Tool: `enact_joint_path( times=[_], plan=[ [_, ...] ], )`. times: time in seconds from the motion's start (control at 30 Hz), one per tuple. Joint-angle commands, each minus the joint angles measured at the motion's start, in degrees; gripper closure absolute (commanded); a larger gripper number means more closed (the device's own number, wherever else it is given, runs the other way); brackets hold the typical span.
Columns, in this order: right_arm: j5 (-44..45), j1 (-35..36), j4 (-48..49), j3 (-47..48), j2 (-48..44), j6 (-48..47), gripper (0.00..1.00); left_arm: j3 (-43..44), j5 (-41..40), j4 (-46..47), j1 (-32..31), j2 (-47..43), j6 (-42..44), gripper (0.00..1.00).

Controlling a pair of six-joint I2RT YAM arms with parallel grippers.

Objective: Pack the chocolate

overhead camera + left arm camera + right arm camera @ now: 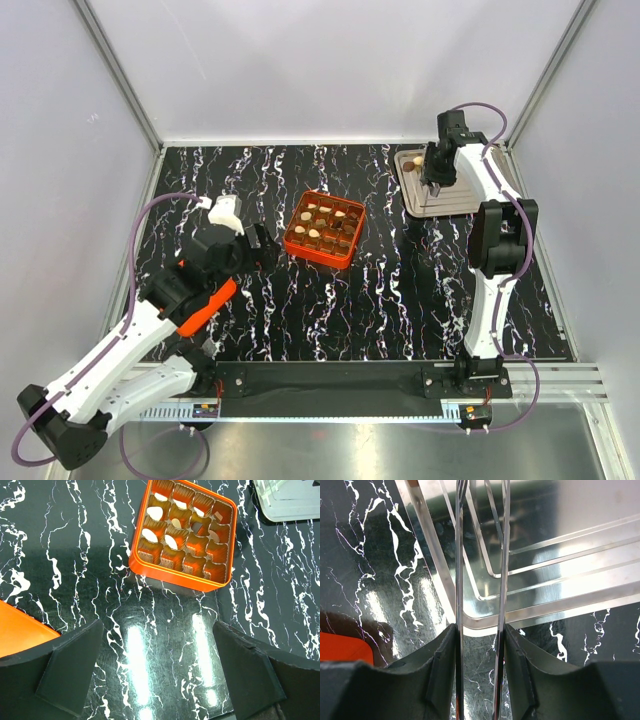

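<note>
The left gripper point(157, 635) hung wide open with nothing between its fingers, just short of the orange grid box point(175, 580). An orange slab point(20, 630) at that wrist view's left edge was cut off and could not be identified. Most of the chocolate point(155, 513) lay in the box's cells, cream and dark, though some cells were too shadowed to read. Two loose pieces point(412, 160) sat blurred in the far-left corner of the silver tray point(455, 200). Over the tray, the right gripper point(480, 645) was clamped on thin metal blades point(459, 580), whose tips ran out of frame.
</note>
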Motion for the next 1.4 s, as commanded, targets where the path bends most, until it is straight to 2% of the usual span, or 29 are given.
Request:
enact_joint_path(
  times=[0.0,0.3,0.6,0.9,1.13,1.37],
  plan=[
    [-1.05,0.1,1.81,1.26,-1.79,-0.59,0.54,1.3,-0.16,3.58,-0.03,0.45,0.73,0.01],
    [-1.84,0.1,1.28,3.37,-0.21,-1.21,0.54,1.39,0.02,3.58,-0.03,0.63,0.55,0.01],
    [-3.24,0.18,3.83,0.64,-3.73,0.37,0.54,1.56,0.19,3.75,-0.03,1.07,0.55,0.01],
    [-3.24,0.18,3.57,5.12,-0.92,0.2,0.54,1.74,-0.24,3.4,-0.03,0.9,0.55,0.01],
    [-5.17,0.1,6.2,3.37,-1.62,1.52,0.53,1.83,-0.24,3.49,-0.03,1.33,0.55,0.01],
    [-4.65,0.1,5.33,6.53,1.37,-0.24,0.53,2.0,-0.24,3.4,-0.03,1.42,0.55,0.01]
  ],
)
